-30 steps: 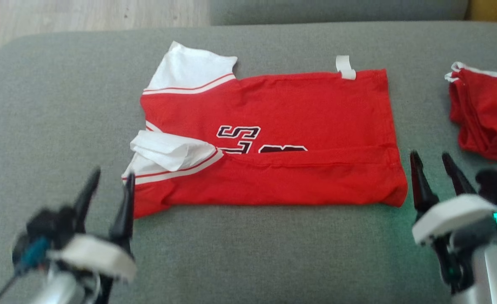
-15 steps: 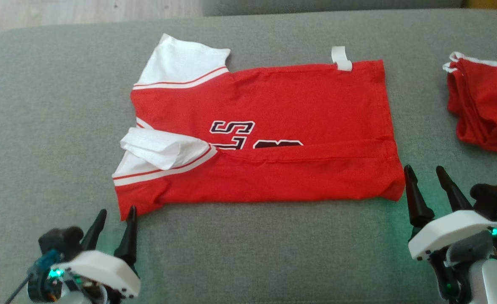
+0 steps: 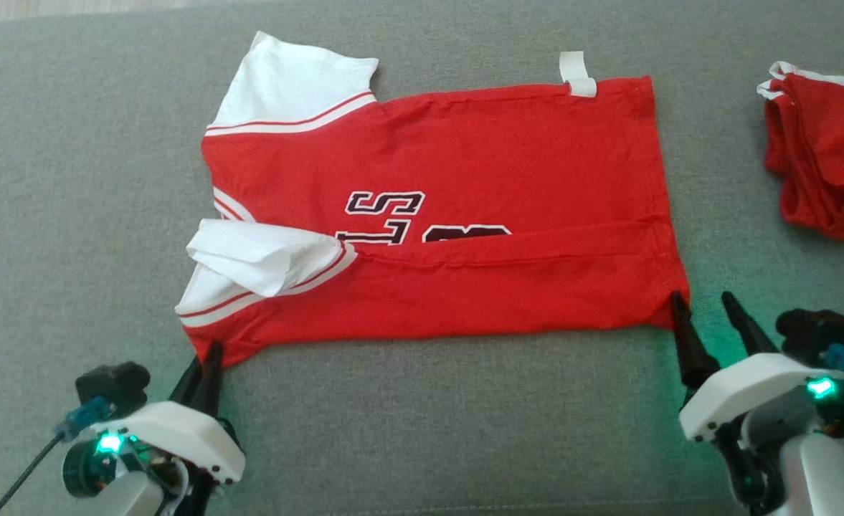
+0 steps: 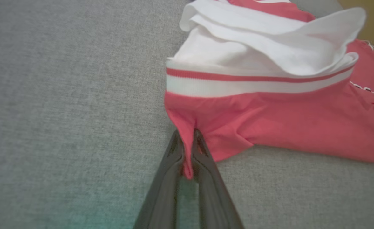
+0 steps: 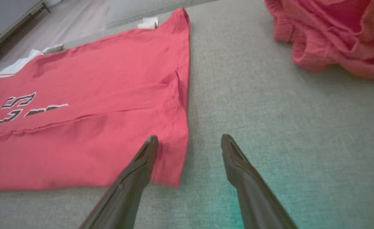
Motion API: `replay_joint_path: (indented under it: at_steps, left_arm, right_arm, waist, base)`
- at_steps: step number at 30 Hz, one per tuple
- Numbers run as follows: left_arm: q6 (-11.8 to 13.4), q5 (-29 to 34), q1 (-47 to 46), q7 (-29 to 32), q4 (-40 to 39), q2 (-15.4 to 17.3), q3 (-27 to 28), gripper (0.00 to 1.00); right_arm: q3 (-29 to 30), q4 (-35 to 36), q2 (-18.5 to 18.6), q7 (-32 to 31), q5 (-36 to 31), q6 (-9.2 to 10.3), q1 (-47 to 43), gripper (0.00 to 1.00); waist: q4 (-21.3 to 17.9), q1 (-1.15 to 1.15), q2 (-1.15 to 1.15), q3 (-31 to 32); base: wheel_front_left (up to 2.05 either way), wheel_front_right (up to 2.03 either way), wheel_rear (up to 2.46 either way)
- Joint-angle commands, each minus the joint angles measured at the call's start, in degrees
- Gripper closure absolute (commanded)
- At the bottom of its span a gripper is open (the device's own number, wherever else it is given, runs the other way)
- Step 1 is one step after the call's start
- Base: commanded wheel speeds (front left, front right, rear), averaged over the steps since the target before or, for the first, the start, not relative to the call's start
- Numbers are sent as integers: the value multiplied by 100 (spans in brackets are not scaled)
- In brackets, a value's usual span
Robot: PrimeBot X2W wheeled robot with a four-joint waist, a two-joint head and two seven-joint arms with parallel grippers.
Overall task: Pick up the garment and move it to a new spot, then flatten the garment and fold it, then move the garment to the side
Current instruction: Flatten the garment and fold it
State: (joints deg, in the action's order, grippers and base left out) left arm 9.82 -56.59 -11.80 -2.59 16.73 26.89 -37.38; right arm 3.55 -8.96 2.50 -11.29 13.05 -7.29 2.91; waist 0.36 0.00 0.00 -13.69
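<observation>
Though mostly flat, red-and-white garment [image 3: 508, 158]

The garment [image 3: 508, 158] is thin matt cloth, puckered at the tips of the left pincer [image 4: 187, 135]. That and the right pincer [image 5: 190, 138] have smooth, dark, faintly glossy fingers [image 5: 129, 181], seemingly plastic. Beneath them the sofa [image 3: 70, 179] is coarse grey matt weave.

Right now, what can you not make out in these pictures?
The lettering on the red shirt: head view, lower part hidden under the folded near edge.
The second red garment: head view, cut off by the right edge.
The right gripper: right wrist view, unclear whether a finger touches the shirt.
</observation>
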Motion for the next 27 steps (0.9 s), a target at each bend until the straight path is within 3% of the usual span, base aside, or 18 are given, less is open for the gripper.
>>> replay_joint_path:
  at_steps: [1, 8, 9, 11, 18, 27]
  left_arm:
    - [-36, -30, -203, 2, -21, 94, 131, 100]
    - [-84, 50, -275, -146, -26, 78, 121, 100]
    - [-85, 70, -283, -166, -46, 88, 119, 100]
    - [-80, 115, -295, -202, -112, 124, 115, 100]
    - [-16, 305, -333, -143, -478, 432, 88, 100]
    - [394, 583, -238, 380, -2027, 1379, 165, 100]
  right_arm:
    - [-200, 108, 38, -24, 38, -20, 179, 0]
    - [-413, -463, 38, -85, 145, -20, 312, 1]
    - [-437, -568, 38, -84, 197, -20, 353, 40]
    - [-465, -754, 38, -51, 338, -20, 439, 100]
    - [-370, -1076, 38, 108, 391, -20, 759, 100]
    - [-2, -610, 38, -252, 528, -20, 758, 100]
  waist:
    - [22, 0, 0, -6]
    - [90, 0, 0, 18]
    - [108, 0, 0, 36]
    - [140, 0, 0, 81]
    - [178, 0, 0, 283]
    - [153, 0, 0, 635]
  base:
    - [0, 0, 0]
    - [0, 0, 0]
    - [0, 0, 0]
    - [0, 0, 0]
    - [0, 0, 0]
    - [0, 0, 0]
